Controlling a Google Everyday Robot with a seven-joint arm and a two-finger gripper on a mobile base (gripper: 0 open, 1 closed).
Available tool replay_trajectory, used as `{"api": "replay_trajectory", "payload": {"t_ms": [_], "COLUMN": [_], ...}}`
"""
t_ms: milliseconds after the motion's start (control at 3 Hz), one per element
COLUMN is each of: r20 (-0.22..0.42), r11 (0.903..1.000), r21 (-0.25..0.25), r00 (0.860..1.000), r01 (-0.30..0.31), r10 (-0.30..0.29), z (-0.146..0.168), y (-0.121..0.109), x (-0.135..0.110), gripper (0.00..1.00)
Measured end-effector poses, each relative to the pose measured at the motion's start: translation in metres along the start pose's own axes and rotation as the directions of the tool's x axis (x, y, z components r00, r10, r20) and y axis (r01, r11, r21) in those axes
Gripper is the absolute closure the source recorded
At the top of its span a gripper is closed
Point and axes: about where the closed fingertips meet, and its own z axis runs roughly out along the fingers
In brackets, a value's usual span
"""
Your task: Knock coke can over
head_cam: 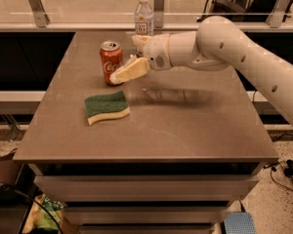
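Coke can [111, 62] stands upright, far left on the surface [185, 126], near the water bottle [144, 16]. My claw [128, 57] hangs low at the can's right side, spread open. One finger [129, 71] appears to reach in front of the can.

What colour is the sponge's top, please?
The sponge top is green in the camera view; the gripper is beside the coke can.

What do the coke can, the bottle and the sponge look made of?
Coke can: glossy painted metal, probably aluminium, with a silver top. Bottle: clear plastic, see-through, white cap. Sponge: soft yellow foam, it seems, under a rough green scouring layer. The gripper is close beside the can.
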Motion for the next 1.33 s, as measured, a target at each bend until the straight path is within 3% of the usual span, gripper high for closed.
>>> {"api": "replay_trajectory", "payload": {"t_ms": [667, 1333], "r20": [0.013, 0.071], "r11": [0.9957, 0.9923], "r21": [0.013, 0.032], "r00": [0.996, 0.991], "r01": [-0.091, -0.12], "r10": [0.091, 0.118], "z": [0.012, 0.029], "y": [-0.005, -0.008], "x": [0.009, 0.011], "gripper": [0.0, 0.0]}}
